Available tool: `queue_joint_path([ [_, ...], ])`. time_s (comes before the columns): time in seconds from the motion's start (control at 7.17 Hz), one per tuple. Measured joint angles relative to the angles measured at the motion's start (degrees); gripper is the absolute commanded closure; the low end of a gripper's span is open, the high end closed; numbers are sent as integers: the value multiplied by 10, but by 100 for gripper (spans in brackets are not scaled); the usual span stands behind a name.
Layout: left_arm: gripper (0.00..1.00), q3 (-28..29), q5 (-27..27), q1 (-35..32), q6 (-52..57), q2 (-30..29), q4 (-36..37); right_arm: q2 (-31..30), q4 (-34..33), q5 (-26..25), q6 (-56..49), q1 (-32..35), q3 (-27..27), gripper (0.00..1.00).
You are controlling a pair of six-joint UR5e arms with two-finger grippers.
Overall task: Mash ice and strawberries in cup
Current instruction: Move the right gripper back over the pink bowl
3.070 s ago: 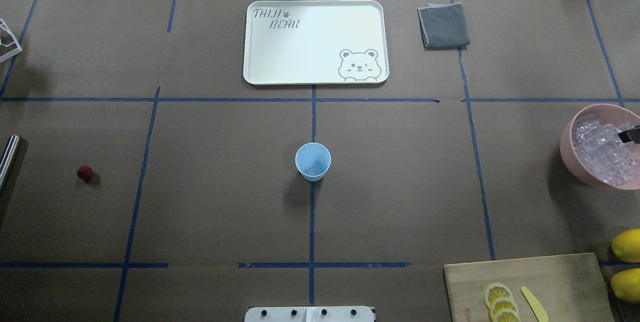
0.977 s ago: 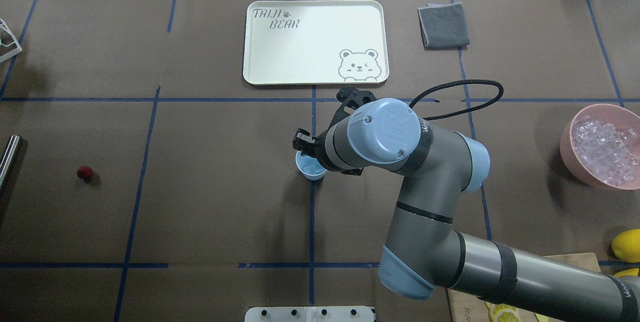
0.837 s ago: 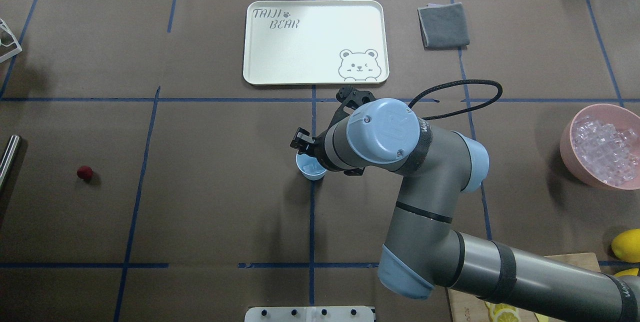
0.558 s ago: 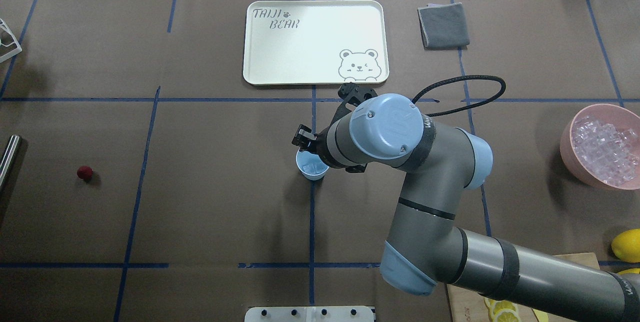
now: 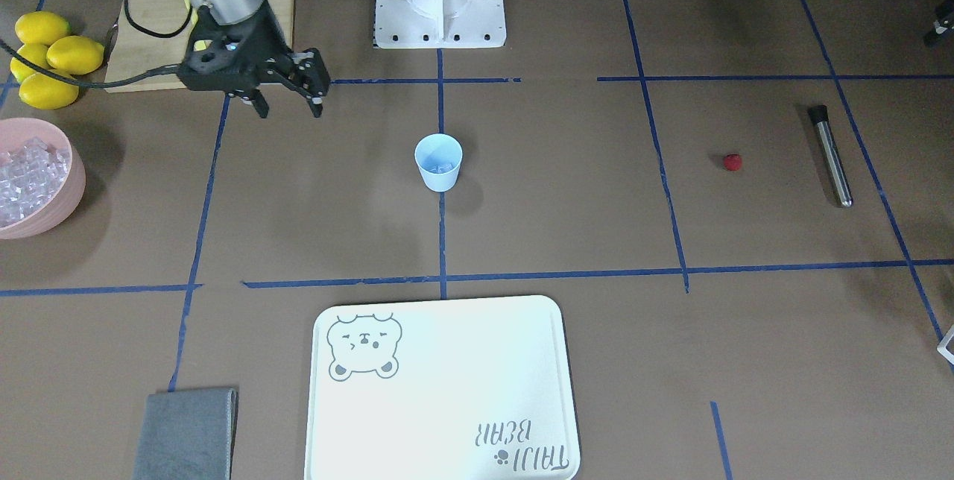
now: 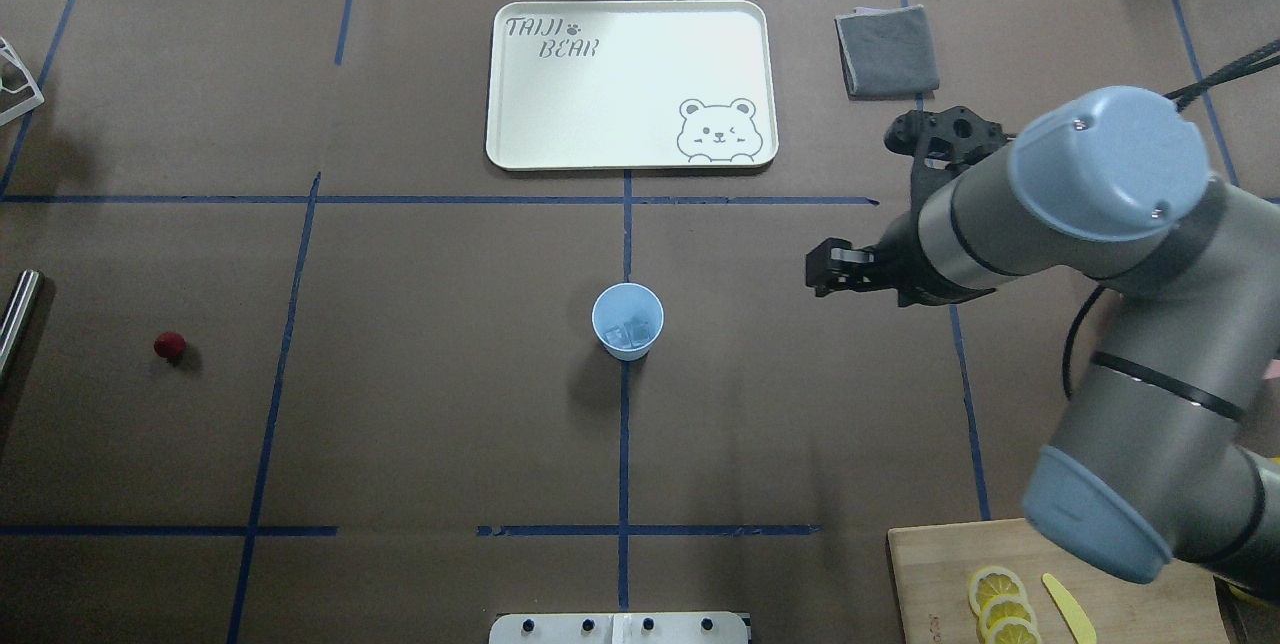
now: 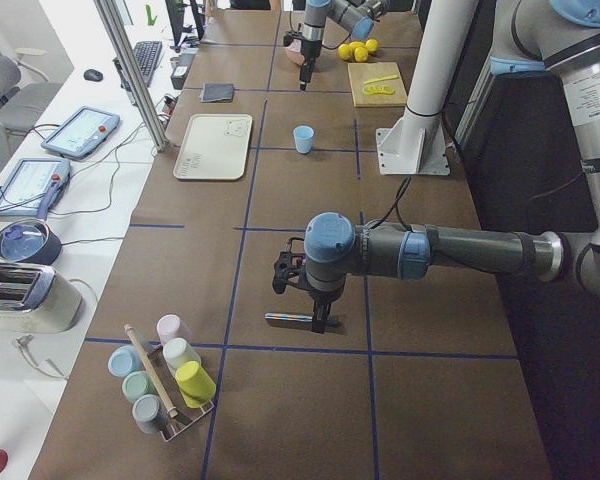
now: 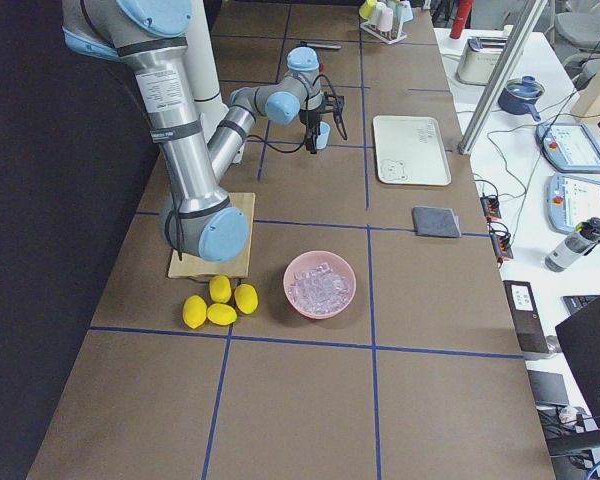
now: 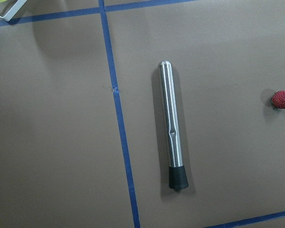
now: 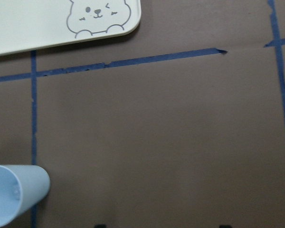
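While the right hand hangs spread and empty, the cup holding ice stands mid-tabletop. The strawberry near the left edge seems soft, so pinch its sides gently. For the left hand, I cannot tell.

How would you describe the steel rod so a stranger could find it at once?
From the cream bear tray, go past the pale blue cup toward the robot's left side. There, lying flat beside the small red strawberry, is the steel rod: the only long shiny stick, with a black cap on one end.
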Motion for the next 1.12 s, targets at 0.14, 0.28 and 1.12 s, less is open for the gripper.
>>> queue_joint_path([
  [0.14, 0, 0, 0, 0, 0, 0, 0, -51, -5, 19, -79, 32, 21, 1],
  [0.28, 0, 1, 0, 0, 0, 0, 0, -100, -5, 36, -165, 70, 29, 1],
  [1.12, 0, 1, 0, 0, 0, 0, 0, -210, -2, 150, -598, 286, -97, 1],
])
